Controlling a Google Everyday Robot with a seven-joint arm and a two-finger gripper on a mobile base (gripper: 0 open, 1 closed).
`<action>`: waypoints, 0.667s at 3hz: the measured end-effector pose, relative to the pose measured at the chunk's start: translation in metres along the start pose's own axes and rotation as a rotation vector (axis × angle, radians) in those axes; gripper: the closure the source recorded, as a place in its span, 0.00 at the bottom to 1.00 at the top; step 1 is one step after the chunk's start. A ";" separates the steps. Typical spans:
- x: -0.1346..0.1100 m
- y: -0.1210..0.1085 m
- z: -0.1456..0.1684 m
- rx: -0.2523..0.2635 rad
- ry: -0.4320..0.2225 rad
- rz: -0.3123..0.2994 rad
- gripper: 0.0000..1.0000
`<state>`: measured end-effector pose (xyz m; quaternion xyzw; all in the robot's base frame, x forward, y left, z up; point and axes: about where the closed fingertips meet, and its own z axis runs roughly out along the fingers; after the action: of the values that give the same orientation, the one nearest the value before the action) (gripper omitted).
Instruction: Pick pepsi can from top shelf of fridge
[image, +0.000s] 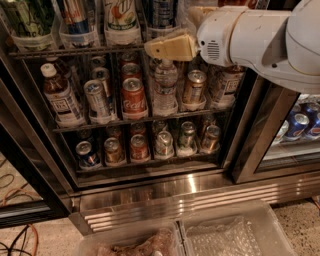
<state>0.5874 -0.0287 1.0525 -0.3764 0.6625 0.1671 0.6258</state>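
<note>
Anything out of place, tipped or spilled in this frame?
Nothing stands out. The cans and bottles stand upright in rows on the racks of the fridge, and no spill shows. The gripper hovers level with the front edge of the top shelf.

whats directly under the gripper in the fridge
The gripper hangs at the front edge of the top shelf. Below it stands a clear water bottle, a gold can beside it. The arm covers the shelf's right end.
</note>
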 end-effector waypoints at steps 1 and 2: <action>-0.004 -0.005 0.009 0.010 -0.033 0.016 0.18; -0.006 -0.002 0.020 0.007 -0.062 0.039 0.18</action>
<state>0.6023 -0.0148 1.0560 -0.3559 0.6505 0.1884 0.6440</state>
